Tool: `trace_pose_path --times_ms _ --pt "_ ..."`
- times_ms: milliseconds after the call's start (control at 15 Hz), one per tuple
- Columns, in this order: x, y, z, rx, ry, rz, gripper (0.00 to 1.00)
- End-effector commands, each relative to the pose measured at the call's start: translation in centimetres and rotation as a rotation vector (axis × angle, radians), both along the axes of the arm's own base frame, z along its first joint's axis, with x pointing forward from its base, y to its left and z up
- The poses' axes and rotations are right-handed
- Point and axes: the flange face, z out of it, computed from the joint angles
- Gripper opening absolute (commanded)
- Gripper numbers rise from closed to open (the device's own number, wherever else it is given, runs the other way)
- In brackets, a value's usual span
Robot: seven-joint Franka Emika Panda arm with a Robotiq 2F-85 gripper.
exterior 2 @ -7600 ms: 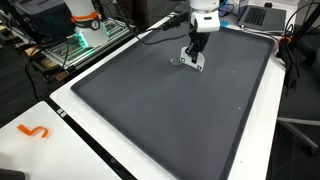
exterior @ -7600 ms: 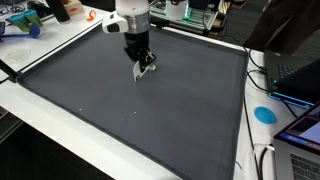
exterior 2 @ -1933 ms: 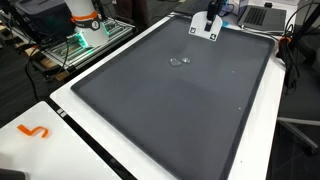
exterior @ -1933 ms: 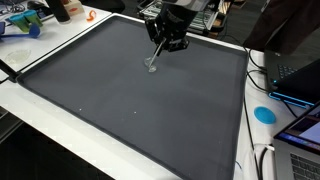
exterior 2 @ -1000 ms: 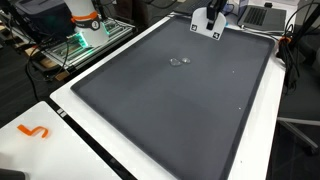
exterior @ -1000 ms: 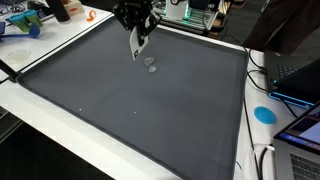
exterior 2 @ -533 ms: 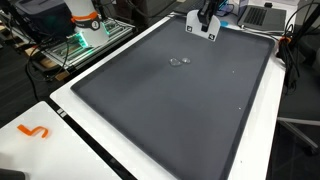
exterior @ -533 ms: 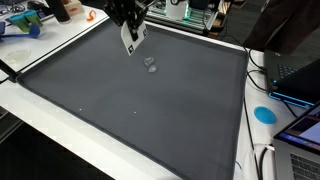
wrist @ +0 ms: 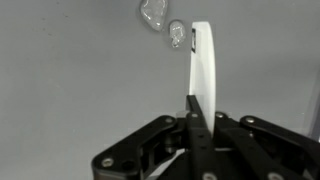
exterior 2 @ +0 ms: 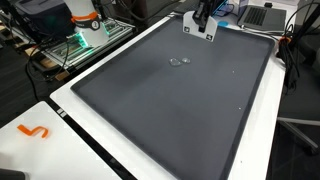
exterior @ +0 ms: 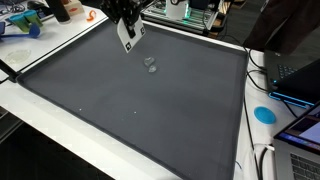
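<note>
My gripper [exterior: 128, 33] hangs above the far part of the dark grey mat [exterior: 120, 110], shut on a flat white strip [exterior: 128, 40]. In the wrist view the jaws stand closed on the strip [wrist: 201, 62], which sticks out ahead of the gripper [wrist: 197, 100]. Two small clear crumpled pieces lie on the mat below and to the side of the strip, apart from it. They also show as one clear piece [exterior 2: 179, 62] and, near the strip's tip, the other clear piece [wrist: 160, 18]. Near the mat's far edge, the gripper [exterior 2: 203, 24] holds the strip [exterior 2: 200, 29].
The mat lies on a white table [exterior: 60, 140]. A blue disc [exterior: 264, 113] and a laptop [exterior: 296, 78] are beside the mat. An orange hook [exterior 2: 35, 131] lies on the table corner. Toys [exterior: 22, 24] and equipment [exterior 2: 85, 25] stand beyond the edges.
The gripper has lifted off the mat and moved toward the far edge with the white strip. The clear pieces stay where they were left on the mat.
</note>
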Motion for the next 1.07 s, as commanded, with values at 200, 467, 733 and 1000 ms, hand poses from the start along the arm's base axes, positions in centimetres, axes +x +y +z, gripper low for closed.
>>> trace_pose_path --times_ms 200,467,733,1000 --pt "0.4 -0.8 0.1 0.023 0.004 -0.016 0.01" --pt "0.3 -2.8 0.6 0.087 -0.01 -0.036 0.01" --pt "-0.3 -5.0 0.3 0.156 -0.029 -0.041 0.01" --pt "-1.3 -6.9 -0.9 0.224 -0.042 -0.029 0.01"
